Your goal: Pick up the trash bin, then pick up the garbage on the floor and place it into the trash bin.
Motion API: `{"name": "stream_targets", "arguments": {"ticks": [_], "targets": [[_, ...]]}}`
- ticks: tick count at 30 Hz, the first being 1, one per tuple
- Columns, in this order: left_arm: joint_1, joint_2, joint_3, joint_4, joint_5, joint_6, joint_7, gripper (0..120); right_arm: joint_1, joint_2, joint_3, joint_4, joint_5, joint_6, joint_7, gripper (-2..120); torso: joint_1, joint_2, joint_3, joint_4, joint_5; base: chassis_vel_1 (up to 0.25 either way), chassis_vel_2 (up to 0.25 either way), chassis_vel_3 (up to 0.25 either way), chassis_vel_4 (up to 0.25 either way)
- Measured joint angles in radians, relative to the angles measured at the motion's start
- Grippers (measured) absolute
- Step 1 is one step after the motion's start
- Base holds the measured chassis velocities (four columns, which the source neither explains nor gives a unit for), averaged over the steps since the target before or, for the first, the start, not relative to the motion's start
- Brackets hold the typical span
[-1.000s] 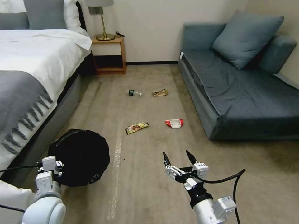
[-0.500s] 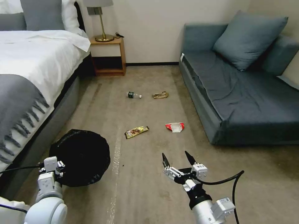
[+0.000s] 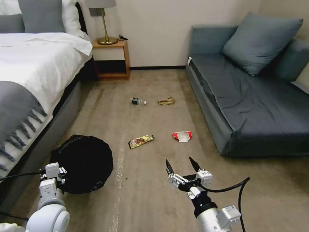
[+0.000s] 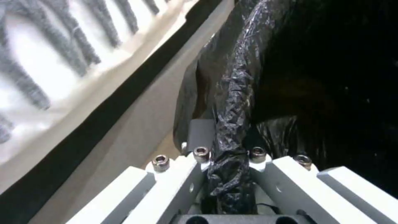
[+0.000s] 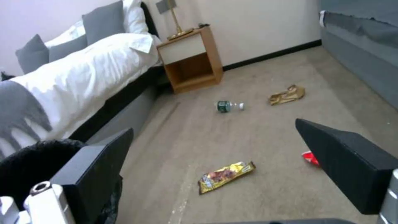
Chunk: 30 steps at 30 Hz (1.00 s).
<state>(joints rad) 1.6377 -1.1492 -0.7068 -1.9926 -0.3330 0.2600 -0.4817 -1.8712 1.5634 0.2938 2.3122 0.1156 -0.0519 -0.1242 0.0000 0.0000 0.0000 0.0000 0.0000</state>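
The trash bin (image 3: 82, 162), black and lined with a crinkly bag, hangs low at the left beside the bed. My left gripper (image 3: 53, 170) is shut on its bagged rim (image 4: 232, 102). My right gripper (image 3: 182, 163) is open and holds nothing, above the carpet. The garbage lies ahead of it. A gold-brown snack wrapper (image 3: 141, 141) and a red-and-white wrapper (image 3: 182, 136) are nearest. Farther off lie a small green-labelled bottle (image 3: 138, 101) and a tan paper wrapper (image 3: 166, 101). Between the open fingers (image 5: 95, 168) of the right gripper I see the snack wrapper (image 5: 226, 176), the bottle (image 5: 228, 106) and the tan wrapper (image 5: 287, 95).
A bed (image 3: 32, 71) with a grey throw runs along the left. A grey-blue sofa (image 3: 251, 96) lines the right. A wooden nightstand (image 3: 111, 58) with a lamp stands at the back wall. Carpet lies open between bed and sofa.
The whole picture has shifted: the camera has moved forward and the garbage lies slightly nearer. Both arms hold the same pose, with the bin still gripped.
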Motion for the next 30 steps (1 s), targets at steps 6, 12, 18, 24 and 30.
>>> {"name": "stream_targets", "arguments": {"ticks": [6,12,18,24,30], "targets": [[-0.002,-0.001,0.001,0.006,0.001,-0.003,0.0,3,0.001,-0.001,0.0,-0.004,0.0,0.0,-0.001,100,0.0,0.0,0.0,0.0,0.0,-0.12,0.129,0.114,-0.122],[-0.004,0.0,0.001,0.009,0.001,-0.005,0.0,3,0.002,0.0,-0.001,-0.008,-0.001,0.0,-0.004,100,0.0,0.0,0.0,0.0,0.0,-0.103,0.112,0.093,-0.112],[-0.005,0.0,0.0,0.013,0.002,-0.007,-0.001,3,0.002,0.0,-0.002,-0.01,-0.003,0.001,-0.007,100,0.0,0.0,0.0,0.0,0.0,-0.098,0.11,0.101,-0.101],[-0.006,0.001,0.0,0.018,0.006,-0.015,-0.001,3,0.001,0.0,-0.002,-0.01,-0.006,0.002,-0.007,100,0.0,0.0,0.0,-0.0001,-0.0001,-0.114,0.107,0.12,-0.117],[-0.008,0.002,-0.003,0.019,0.016,-0.024,-0.002,3,-0.003,0.005,-0.004,-0.01,-0.016,0.006,-0.009,100,0.0,0.0,0.0,0.0,0.0,-0.093,0.104,0.096,-0.097]]}}
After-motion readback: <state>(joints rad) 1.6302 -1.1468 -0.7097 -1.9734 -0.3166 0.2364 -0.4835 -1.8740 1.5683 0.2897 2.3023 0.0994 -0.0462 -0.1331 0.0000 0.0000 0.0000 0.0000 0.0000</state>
